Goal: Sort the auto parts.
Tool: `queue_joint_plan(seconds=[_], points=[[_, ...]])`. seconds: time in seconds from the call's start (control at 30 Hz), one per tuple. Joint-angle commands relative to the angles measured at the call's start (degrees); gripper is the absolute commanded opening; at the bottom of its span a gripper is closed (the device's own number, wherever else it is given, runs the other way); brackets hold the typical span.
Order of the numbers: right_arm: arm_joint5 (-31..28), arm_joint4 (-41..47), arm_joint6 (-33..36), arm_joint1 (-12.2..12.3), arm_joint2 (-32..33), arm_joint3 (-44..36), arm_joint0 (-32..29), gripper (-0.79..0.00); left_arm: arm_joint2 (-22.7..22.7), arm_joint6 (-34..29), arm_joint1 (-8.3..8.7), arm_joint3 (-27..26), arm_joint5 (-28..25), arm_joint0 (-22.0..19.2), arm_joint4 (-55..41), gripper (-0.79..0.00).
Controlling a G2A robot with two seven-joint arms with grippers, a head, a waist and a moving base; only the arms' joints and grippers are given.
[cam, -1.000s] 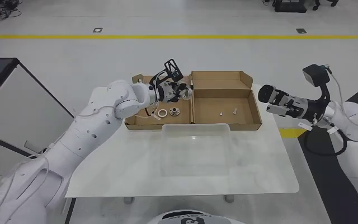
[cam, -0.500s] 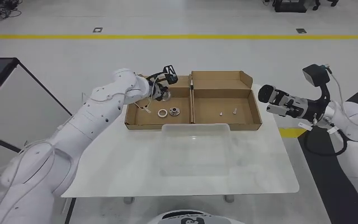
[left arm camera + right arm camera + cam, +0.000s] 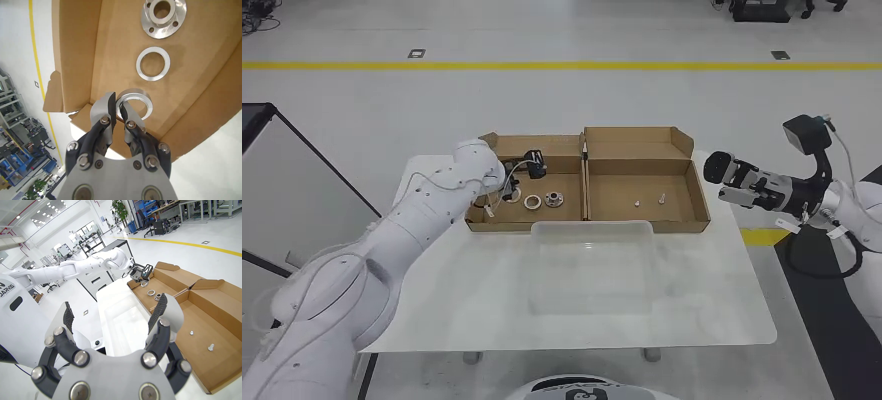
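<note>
Progress looks late: left box (image 3: 525, 225) holds a flange (image 3: 163, 18) and a loose ring (image 3: 153, 63), right box (image 3: 647, 226) two small fasteners (image 3: 638, 201). Your left gripper (image 3: 118, 108) pinches a second ring (image 3: 138, 98) over the left box's outer end. Right gripper (image 3: 115, 300) hangs wide open beside the table (image 3: 572, 300). You've that ring left to drop.

the left arm (image 3: 427, 215) lies stretched forward with its elbow bent and its wrist tipped down. the left gripper (image 3: 118, 103) has its fingers pinched on the wall of a metal ring (image 3: 140, 93), one pad inside, one outside. the right arm (image 3: 787, 195) is held level out at the side, and the right gripper (image 3: 115, 300) has its fingers spread wide.
</note>
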Motion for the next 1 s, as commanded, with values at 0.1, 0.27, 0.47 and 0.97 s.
queue_joint_plan(seconds=[0.1, 0.27, 0.47, 0.97], points=[[0.0, 0.0, 0.0, 0.0, 0.0, 0.0, 0.0, 0.000, 0.7, 1.4, -1.60, 3.2, 0.3, 0.1, 0.9, -0.785], [0.0, 0.0, 0.0, 0.0, 0.0, 0.0, 0.0, 0.000, 1.2, 2.4, -3.22, 6.8, -0.1, -0.3, 1.5, -0.785], [0.0, 0.0, 0.0, 0.0, 0.0, 0.0, 0.0, 0.000, 1.6, 3.4, -4.89, 10.2, -0.8, -0.8, 2.7, -0.773], [0.0, 0.0, 0.0, 0.0, 0.0, 0.0, 0.0, 0.000, 0.7, 6.8, -6.89, 15.7, -0.2, -2.2, 5.3, -0.336]])
